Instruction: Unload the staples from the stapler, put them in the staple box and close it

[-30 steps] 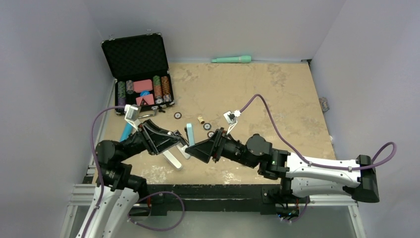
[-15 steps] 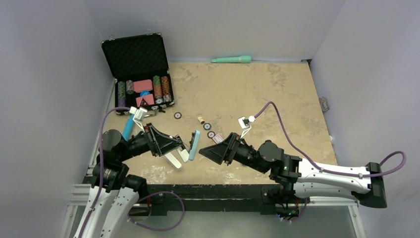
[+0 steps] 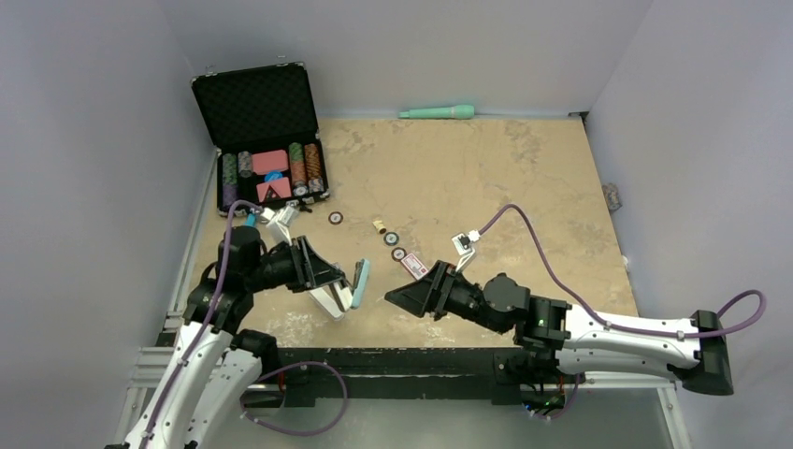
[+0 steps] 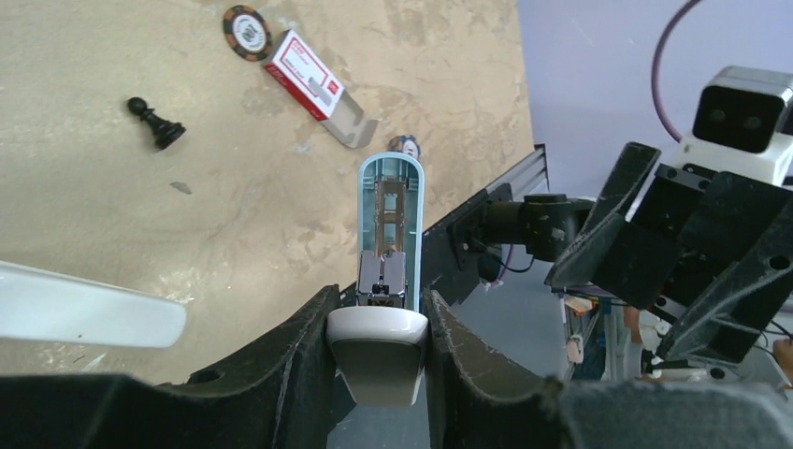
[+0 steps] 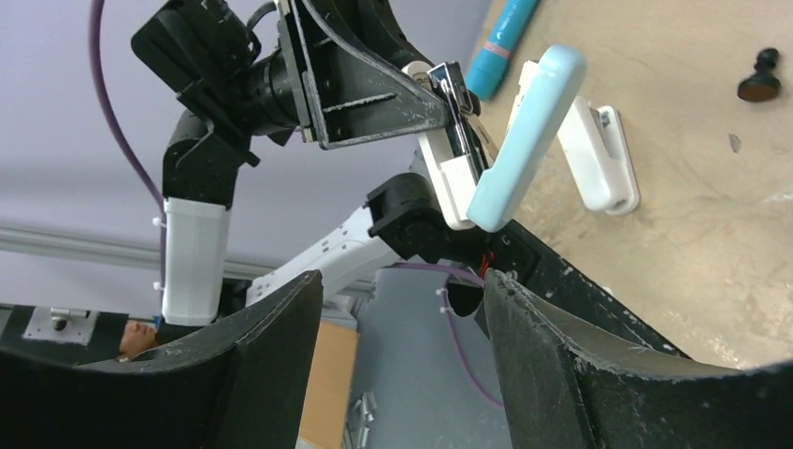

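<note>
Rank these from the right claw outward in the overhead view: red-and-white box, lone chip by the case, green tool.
1. The red-and-white box, just beyond the right gripper.
2. The lone chip, left, by the case.
3. The green tool, farthest back.

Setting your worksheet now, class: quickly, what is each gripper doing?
Left gripper: jaws closed on the stapler.
Right gripper: jaws open, holding nothing.
</note>
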Controlling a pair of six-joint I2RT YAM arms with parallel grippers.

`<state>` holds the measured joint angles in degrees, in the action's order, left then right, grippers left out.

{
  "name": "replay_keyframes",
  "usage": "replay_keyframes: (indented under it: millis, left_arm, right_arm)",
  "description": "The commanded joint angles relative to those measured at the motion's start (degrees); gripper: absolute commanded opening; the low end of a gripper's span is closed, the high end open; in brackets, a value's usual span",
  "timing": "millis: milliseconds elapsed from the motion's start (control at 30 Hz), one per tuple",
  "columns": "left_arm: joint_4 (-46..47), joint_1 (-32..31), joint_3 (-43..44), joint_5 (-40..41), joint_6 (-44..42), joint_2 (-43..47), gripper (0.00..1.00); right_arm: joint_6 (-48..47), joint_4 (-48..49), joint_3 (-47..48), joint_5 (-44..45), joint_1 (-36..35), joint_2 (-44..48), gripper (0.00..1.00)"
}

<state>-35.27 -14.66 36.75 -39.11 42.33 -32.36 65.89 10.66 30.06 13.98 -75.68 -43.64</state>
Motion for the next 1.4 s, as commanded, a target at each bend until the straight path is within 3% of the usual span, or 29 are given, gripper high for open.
replay_keyframes:
  millis: [0, 233, 600, 733, 800, 833, 867, 1067, 1367]
  left_arm:
    - [0.03, -0.36, -1.66, 4.79, 1.03, -1.21, 0.0]
    - [-0.94, -0.55, -2.19, 5.36, 0.25, -10.29, 0.0]
    - [-1.35, -2.22, 0.23, 3.32, -2.11, -18.37, 0.0]
    - [-3.31, -3.31, 5.05, 3.36, -5.38, -23.04, 0.0]
    - [-5.23, -4.17, 8.0, 2.51, -8.2, -25.85, 0.0]
    - [-5.14, -4.69, 8.9, 1.28, -9.53, -26.87, 0.0]
    - [-4.8, -5.21, 9.47, 0.19, -10.6, -27.78, 0.0]
    - [-6.61, -7.51, 12.66, -1.14, -16.78, -32.5, 0.0]
    - [-6.45, -8.81, 12.11, -0.05, -18.75, -34.39, 0.0]
  right_arm:
    - [2.6, -2.36, -0.59, 2.04, -0.08, 0.85, 0.67]
    - [1.65, -6.77, 3.63, 0.86, -0.08, -4.92, 0.64]
    - [-0.83, -8.76, 11.31, 3.62, 0.32, -11.54, 0.41]
    - [-2.94, -10.59, 14.39, 0.92, 5.01, -14.85, 0.34]
    - [-4.35, -8.48, 13.74, -3.79, 8.59, -15.52, 0.2]
    - [-5.05, -6.88, 13.33, -5.68, 10.04, -15.78, 0.04]
    - [-5.45, -5.66, 13.12, -6.87, 11.09, -16.11, 0.0]
    - [-2.97, -5.54, 13.11, -7.87, 13.82, -18.78, 0.0]
    - [-1.84, -4.56, 13.88, -8.32, 14.07, -26.98, 0.0]
